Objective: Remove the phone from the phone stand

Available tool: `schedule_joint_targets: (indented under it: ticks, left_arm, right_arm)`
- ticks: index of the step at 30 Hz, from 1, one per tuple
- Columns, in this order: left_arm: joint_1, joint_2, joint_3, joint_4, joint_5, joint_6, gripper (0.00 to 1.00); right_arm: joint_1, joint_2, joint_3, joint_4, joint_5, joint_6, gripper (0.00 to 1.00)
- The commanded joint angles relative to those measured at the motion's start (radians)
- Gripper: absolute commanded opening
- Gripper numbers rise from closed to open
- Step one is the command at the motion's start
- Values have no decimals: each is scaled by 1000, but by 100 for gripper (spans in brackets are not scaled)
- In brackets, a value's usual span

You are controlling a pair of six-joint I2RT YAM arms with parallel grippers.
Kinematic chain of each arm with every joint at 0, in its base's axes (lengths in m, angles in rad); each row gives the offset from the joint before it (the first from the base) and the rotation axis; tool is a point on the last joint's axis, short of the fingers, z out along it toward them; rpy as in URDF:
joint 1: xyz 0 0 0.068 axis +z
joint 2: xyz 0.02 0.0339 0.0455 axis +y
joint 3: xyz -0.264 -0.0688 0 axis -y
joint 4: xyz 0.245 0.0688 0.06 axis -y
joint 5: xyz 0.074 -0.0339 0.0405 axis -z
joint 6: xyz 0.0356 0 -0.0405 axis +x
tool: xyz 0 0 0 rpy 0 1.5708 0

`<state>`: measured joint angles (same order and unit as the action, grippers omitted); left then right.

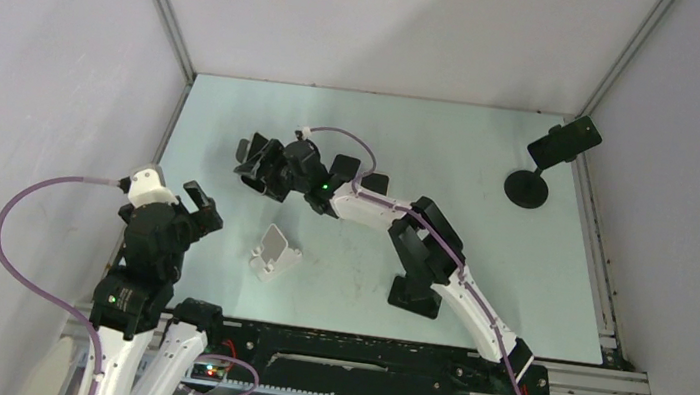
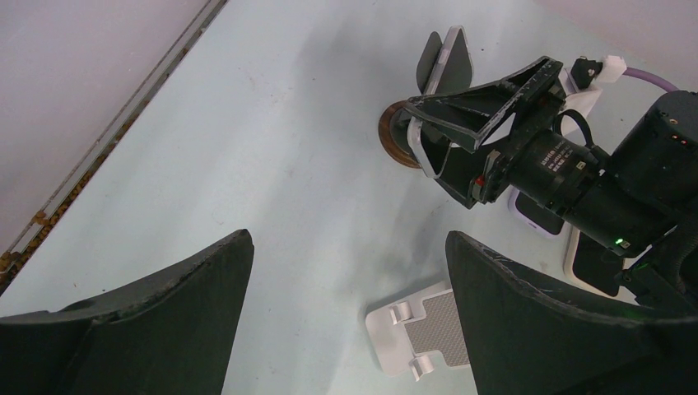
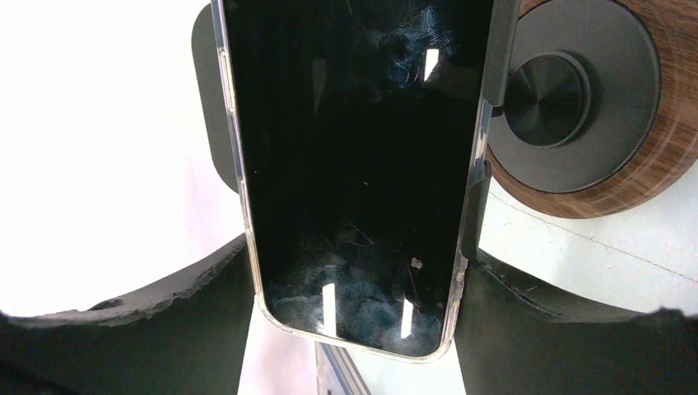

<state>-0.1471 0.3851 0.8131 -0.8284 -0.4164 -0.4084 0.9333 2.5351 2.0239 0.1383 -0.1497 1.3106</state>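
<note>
The right gripper [image 3: 354, 329] is clamping the glossy black clear-cased phone [image 3: 354, 148], which is sitting in the wood-based black phone stand [image 3: 593, 107]; the left gripper [image 2: 347, 271] is hanging spread apart.

No legible text anywhere

light: bright, even, from above; weak shadows on table [image 1: 453, 150] | right wrist: left background blown white, lamp strips glare on phone [image 3: 354, 164] screen | left wrist: sharp, near edges soft
</note>
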Motion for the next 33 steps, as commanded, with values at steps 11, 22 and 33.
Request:
schedule_joint_targets:
  ticks: [11, 22, 33]
  left_arm:
    - [10, -2, -2, 33, -19, 22, 94]
    - [12, -5, -2, 31, -22, 19, 94]
    - [11, -3, -2, 32, -23, 19, 94]
  right_arm:
    - [-14, -115, -39, 181, -68, 36, 51]
    - [-13, -157, -91, 225, -87, 35, 52]
    - [-16, -204, -178, 295, -95, 45, 51]
